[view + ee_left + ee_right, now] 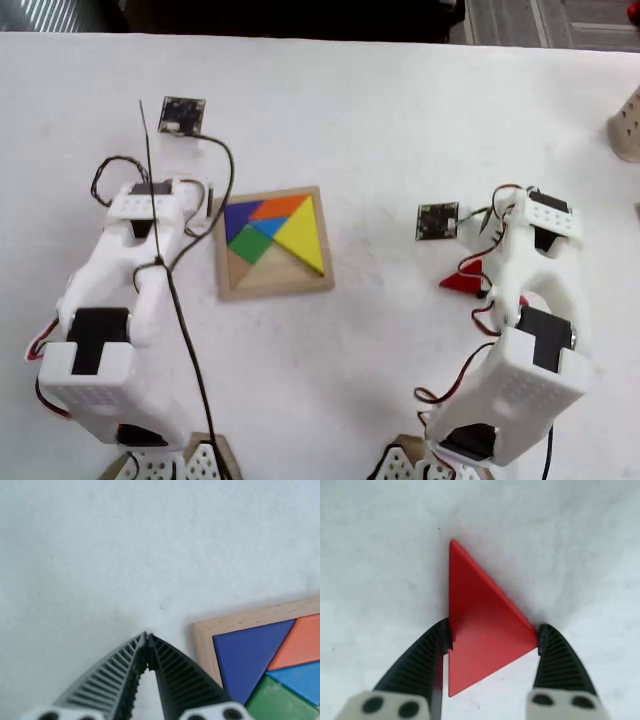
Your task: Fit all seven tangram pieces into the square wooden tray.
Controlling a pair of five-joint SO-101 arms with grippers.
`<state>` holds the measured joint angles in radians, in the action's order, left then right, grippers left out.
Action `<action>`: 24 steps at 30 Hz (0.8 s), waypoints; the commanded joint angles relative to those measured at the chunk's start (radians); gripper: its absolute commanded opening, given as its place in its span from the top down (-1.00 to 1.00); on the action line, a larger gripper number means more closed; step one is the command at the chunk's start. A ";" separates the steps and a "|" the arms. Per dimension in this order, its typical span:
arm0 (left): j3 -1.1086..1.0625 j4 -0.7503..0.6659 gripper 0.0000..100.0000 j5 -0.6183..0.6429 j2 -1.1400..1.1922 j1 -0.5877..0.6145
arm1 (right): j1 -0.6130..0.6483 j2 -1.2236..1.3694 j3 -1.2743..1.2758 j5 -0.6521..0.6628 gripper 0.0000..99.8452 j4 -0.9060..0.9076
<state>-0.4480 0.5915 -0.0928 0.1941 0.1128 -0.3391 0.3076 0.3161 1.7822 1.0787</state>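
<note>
The square wooden tray (276,291) lies mid-table holding a blue (240,219), an orange (283,207), a light blue (265,227), a green (248,246) and a yellow piece (301,236); its near corner is bare wood. In the left wrist view my left gripper (147,636) is shut and holds nothing, just off the tray's corner (201,630) beside the blue piece (247,651). A red triangle (480,622) lies flat on the table between my right gripper's (492,640) fingers, which press its two edges. From above, the red triangle (460,281) pokes out beside the right arm.
Small camera boards (181,115) (437,221) hang off each wrist on cables. A black cable (185,330) runs down over the left arm. A tan object (627,125) stands at the far right edge. White tabletop lies between tray and right arm.
</note>
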 commanded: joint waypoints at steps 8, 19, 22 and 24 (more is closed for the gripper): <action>0.051 -0.020 0.95 -0.009 -0.004 -0.013 | -0.002 -0.131 -0.011 -0.436 0.85 0.041; 0.051 -0.020 0.95 -0.009 -0.004 -0.013 | 0.038 -0.262 -0.011 -0.611 0.71 0.151; 0.051 -0.020 0.95 -0.009 -0.004 -0.013 | 0.002 -0.300 -0.008 -0.623 0.45 0.159; 0.051 -0.020 0.95 -0.009 -0.004 -0.013 | -0.019 -0.311 -0.003 -0.624 0.37 0.159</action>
<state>-0.4480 0.5915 -0.0928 0.1941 0.1128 -0.3237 0.0575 0.3207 1.1699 1.2275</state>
